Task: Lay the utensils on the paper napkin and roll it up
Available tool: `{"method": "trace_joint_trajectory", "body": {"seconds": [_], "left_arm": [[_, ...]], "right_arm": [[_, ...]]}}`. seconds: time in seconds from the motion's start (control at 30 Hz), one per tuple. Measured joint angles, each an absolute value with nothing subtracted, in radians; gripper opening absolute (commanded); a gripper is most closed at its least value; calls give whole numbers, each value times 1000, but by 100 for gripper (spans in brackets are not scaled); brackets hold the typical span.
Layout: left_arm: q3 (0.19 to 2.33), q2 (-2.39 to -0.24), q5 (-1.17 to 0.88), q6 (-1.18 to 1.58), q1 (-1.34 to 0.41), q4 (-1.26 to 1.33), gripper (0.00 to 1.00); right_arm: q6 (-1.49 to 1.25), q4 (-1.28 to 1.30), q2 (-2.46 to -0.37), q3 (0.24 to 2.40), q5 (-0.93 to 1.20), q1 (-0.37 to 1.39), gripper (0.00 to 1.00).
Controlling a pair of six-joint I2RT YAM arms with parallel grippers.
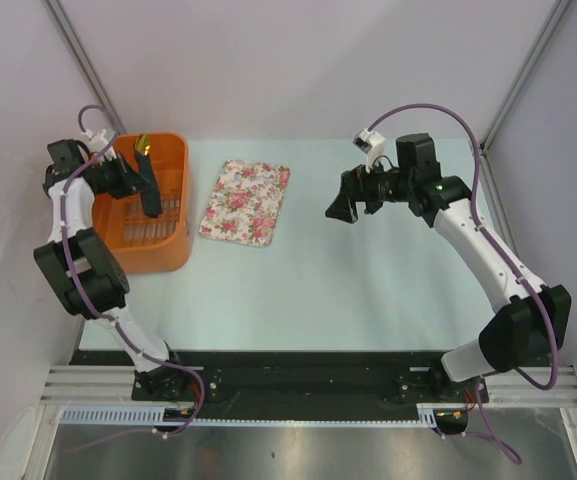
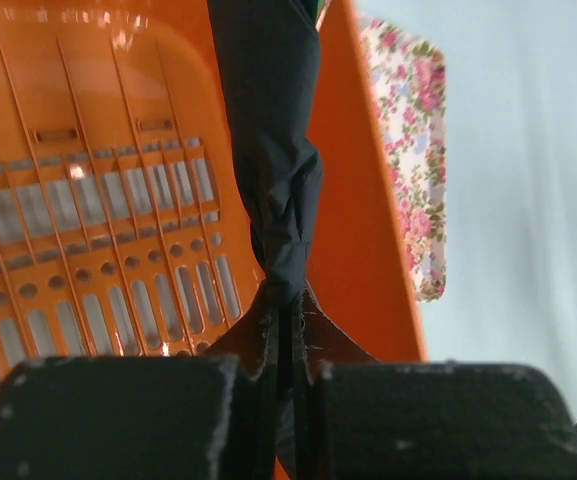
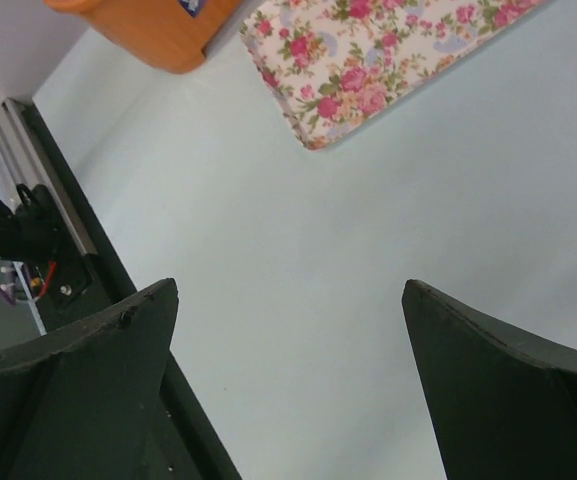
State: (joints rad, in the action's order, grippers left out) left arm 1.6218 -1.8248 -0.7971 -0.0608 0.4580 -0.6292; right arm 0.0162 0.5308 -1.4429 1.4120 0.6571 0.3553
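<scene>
Showing as a twisted black roll, the paper napkin (image 2: 268, 150) hangs over the slotted floor of the orange basket (image 1: 163, 255). It is pinched near its middle in the left gripper (image 2: 288, 322), whose fingers are pressed together on it. Overhead, the gold head of the utensils (image 1: 143, 144) shows at the roll's far end. The floral cloth (image 1: 246, 202) lies flat just beside the basket. The right gripper (image 3: 290, 290) is spread wide and holds nothing above the table (image 1: 368, 280), well apart from the cloth.

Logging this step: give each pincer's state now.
Left pincer: closed on the rolled black paper napkin, over the orange basket.
Right pincer: open, holding nothing.
</scene>
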Motion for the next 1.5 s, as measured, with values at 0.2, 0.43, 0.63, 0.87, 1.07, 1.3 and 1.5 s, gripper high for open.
{"method": "trace_joint_trajectory", "body": {"seconds": [0.2,0.43,0.63,0.87,1.07,1.3,1.5], "left_arm": [[1634,-1937,-759,-60,426,-674,0],[1748,-2075,-715,-53,355,-709,0],[1786,-2154,-709,-51,305,-724,0],[1819,-2246,-706,-42,293,-730,0],[1864,-2304,-706,-42,294,-768,6],[1878,-2314,-683,-34,294,-776,25],[1884,-2314,-656,-15,294,-774,35]], "right_arm": [[108,570,-1493,1386,618,348,100],[175,617,-1563,1406,574,323,100],[218,667,-1679,1496,533,287,100],[248,732,-1760,1635,511,250,100],[264,764,-1788,1694,505,246,100],[263,798,-1823,1746,504,246,100],[261,811,-1843,1783,503,246,100]]}}
